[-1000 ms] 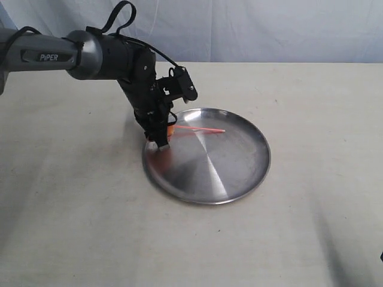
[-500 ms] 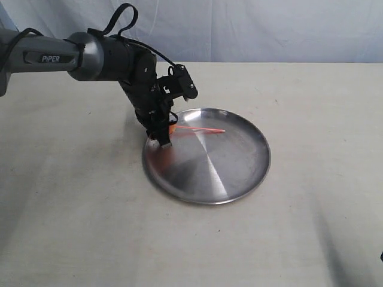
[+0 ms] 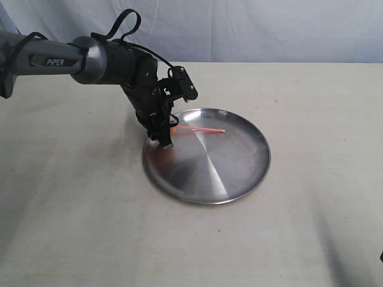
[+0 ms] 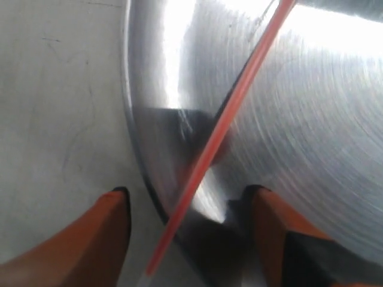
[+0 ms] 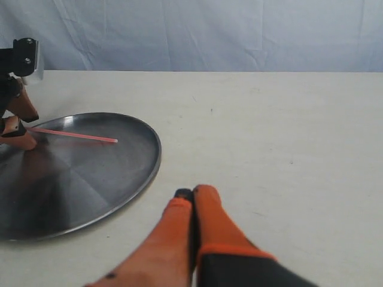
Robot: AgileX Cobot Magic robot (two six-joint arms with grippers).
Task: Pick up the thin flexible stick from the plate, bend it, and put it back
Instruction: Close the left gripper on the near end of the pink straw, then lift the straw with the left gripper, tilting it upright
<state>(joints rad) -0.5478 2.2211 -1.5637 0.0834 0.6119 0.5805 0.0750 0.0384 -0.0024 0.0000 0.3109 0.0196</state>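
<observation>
Pick-up stage: the left gripper point(image 3: 164, 139) hangs over the left-hand rim of the plate point(image 3: 257, 179), which sits near the middle of the tabletop point(image 3: 311, 95). Its orange fingers point(image 4: 114, 224) stand wide apart on either side of one end of the thin flexible stick point(image 3: 200, 129), touching nothing. The stick lies straight across the part of the plate nearer the tabletop's far edge. In the left wrist view, its end crosses the rim between the spread fingers. The right gripper point(image 5: 192, 206) waits with its fingers pressed together and empty, well above bare tabletop, well apart from the plate on its right-hand side. By the look of things, no step is complete: gripping, lifting, bending and returning the stick all remain.
</observation>
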